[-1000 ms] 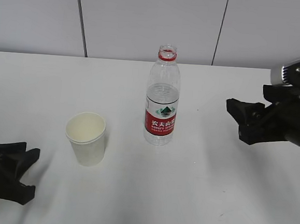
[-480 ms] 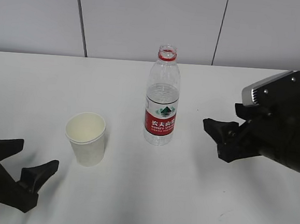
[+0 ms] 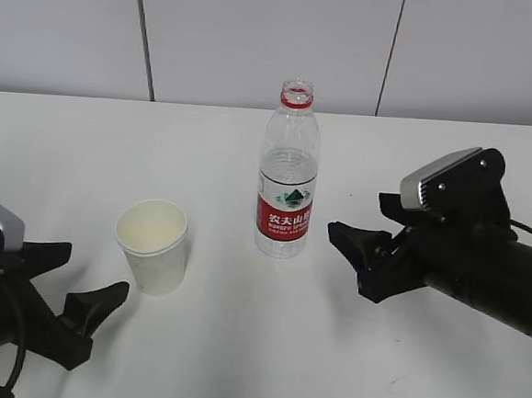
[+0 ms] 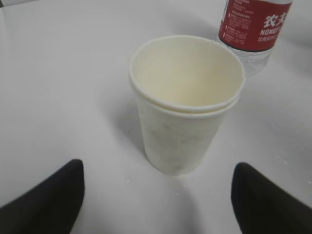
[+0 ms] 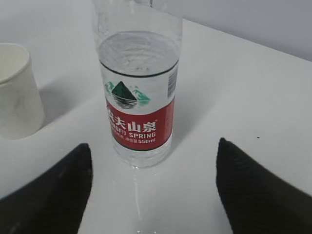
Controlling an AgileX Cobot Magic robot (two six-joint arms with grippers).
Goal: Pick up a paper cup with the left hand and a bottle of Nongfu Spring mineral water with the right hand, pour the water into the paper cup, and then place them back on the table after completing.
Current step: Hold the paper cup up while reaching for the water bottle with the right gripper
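Note:
A white paper cup stands upright and empty on the white table; it fills the left wrist view. The uncapped Nongfu Spring bottle with a red label stands right of it, about two thirds full of clear water. My left gripper is open, low at the front left, a short way from the cup, jaws spread wider than it. My right gripper is open, right of the bottle, not touching it.
A grey panelled wall runs behind the table's far edge. The cup also shows at the left edge of the right wrist view, and the bottle's label at the top right of the left wrist view.
Both grippers have moved inward: the left one toward the cup from the front left, the right one leftward toward the bottle. Cup and bottle have not moved.

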